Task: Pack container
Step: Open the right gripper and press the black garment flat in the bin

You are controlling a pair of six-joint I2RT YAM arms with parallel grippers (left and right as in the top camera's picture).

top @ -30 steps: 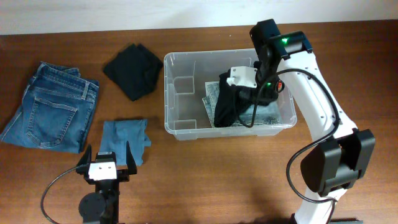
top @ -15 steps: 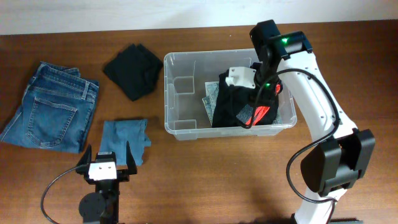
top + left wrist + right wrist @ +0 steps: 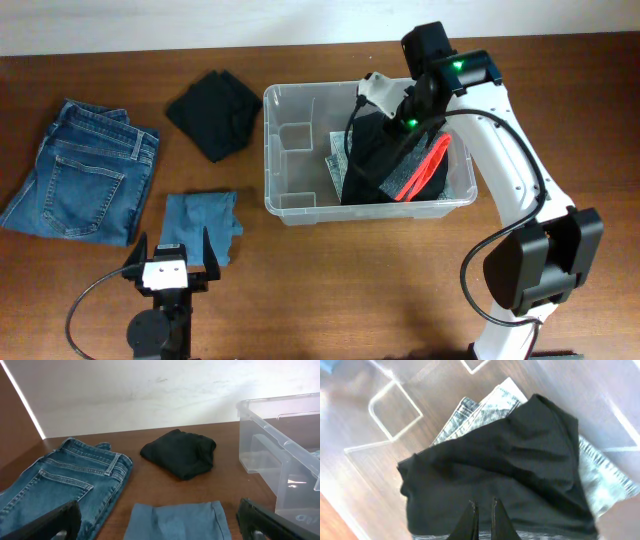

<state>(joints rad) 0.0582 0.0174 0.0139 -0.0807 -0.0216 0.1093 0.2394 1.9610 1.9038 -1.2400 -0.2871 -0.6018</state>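
1. Brown wooden table (image 3: 330, 300) fills the overhead view, with a pale wall (image 3: 200, 20) along its far edge.
2. The container (image 3: 290, 205) stands upright on the table, right of the middle. In the left wrist view its clear wall and rim (image 3: 280, 435) show at the right edge.
3. Inside it, a black garment (image 3: 365, 165) lies draped and rumpled over pale denim (image 3: 338, 155), in the container's right part. A red strip (image 3: 425, 172) shows along the garment's right side.
4. The right gripper (image 3: 482, 512) hangs over the container, pointing down at the black garment (image 3: 495, 470). Its fingers are pressed almost together, with only a thin slit between them and nothing visibly pinched. I cannot tell whether the tips touch the fabric.
5. The pale denim (image 3: 485, 407) pokes out past the garment's far edge in the right wrist view.
6. The left gripper (image 3: 173, 243) is raised near the front left of the table, with its fingers spread wide and empty.
7. Just in front of it lies a small blue cloth (image 3: 203, 225), flat on the wood.
8. Blue jeans (image 3: 85, 170) lie folded at the far left, well apart from the container.
9. A folded black cloth (image 3: 213, 115) rests on the table near the container's left end, not touching it.
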